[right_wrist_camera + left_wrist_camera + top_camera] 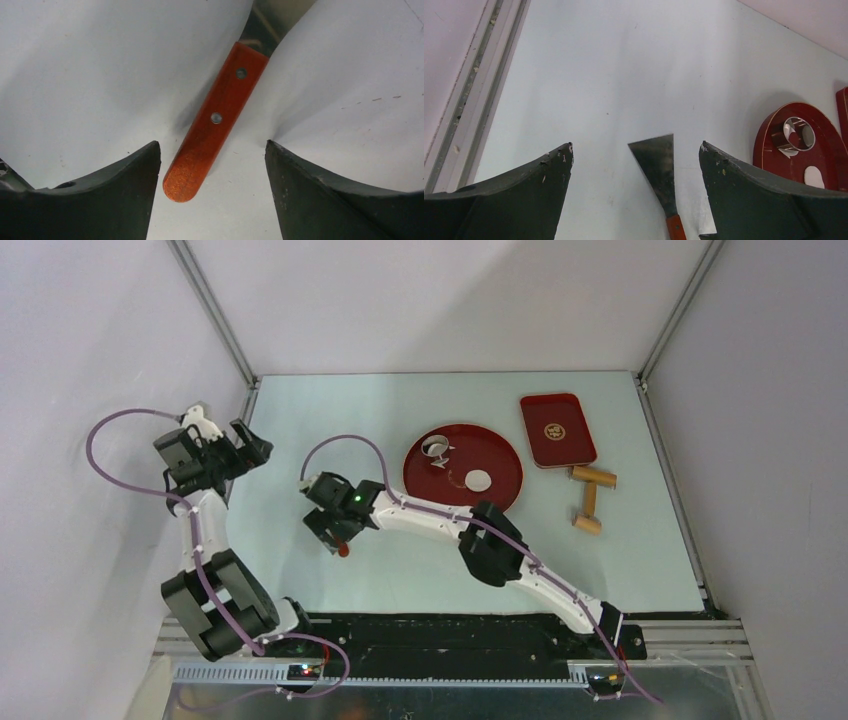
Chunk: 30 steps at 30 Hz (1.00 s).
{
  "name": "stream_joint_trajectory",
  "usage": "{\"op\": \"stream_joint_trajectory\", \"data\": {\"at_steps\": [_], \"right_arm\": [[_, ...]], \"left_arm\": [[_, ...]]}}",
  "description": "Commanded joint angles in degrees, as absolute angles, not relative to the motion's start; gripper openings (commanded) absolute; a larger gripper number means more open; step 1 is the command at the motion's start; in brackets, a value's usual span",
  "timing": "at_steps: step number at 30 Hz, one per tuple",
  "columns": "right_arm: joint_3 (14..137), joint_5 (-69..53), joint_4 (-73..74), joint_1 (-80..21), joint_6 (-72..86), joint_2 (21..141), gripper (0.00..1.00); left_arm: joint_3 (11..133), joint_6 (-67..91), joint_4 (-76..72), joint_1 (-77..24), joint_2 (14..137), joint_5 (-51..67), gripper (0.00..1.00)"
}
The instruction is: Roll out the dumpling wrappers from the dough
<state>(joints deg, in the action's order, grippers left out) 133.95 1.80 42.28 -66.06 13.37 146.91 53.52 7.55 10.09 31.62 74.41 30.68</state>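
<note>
A small round white dumpling wrapper [478,480] lies on the red round plate [500,455]; it also shows in the left wrist view [814,176]. A shiny metal ring cutter [436,449] stands on the plate's left part, with a bit of white dough [791,151] at its foot. A scraper with a metal blade [659,155] and an orange-red handle [215,125] lies on the table left of the plate. My right gripper [212,145] is open, its jaws either side of the handle's end without touching it. My left gripper [636,145] is open and empty, further left.
A red rectangular tray [557,429] sits at the back right. A wooden rolling pin [590,498] lies in front of it. The frame rail [469,95] runs along the table's left edge near my left gripper.
</note>
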Motion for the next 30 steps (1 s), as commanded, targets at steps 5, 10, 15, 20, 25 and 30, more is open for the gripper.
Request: {"op": "stream_joint_trajectory", "data": {"at_steps": [5, 10, 15, 20, 25, 30], "right_arm": [[134.79, 1.49, 41.47, -67.13, 12.21, 148.76, 0.54], [131.24, -2.73, 43.24, -66.61, 8.91, 147.55, 0.11], [123.94, -4.81, 45.05, -63.47, 1.09, 141.46, 0.0], [115.93, -8.47, 44.41, -56.98, -5.49, 131.85, 0.0], [112.47, -11.3, 44.5, -53.4, -10.07, 126.29, 0.0], [109.9, -12.64, 42.82, -52.84, -10.95, 123.44, 0.0]], "left_arm": [[52.46, 8.32, 7.55, 31.73, 70.22, 31.99, 1.0], [52.08, 8.77, 6.59, 31.6, 70.01, 32.65, 1.0], [51.12, 8.45, 5.45, 28.14, 71.44, 30.67, 1.0], [50.18, 4.69, 5.27, 17.66, 74.87, 24.63, 1.0], [52.24, 7.6, 5.53, 15.08, 81.87, 30.88, 1.0], [54.68, 11.3, 5.54, 13.01, 89.11, 36.8, 1.0]]}}
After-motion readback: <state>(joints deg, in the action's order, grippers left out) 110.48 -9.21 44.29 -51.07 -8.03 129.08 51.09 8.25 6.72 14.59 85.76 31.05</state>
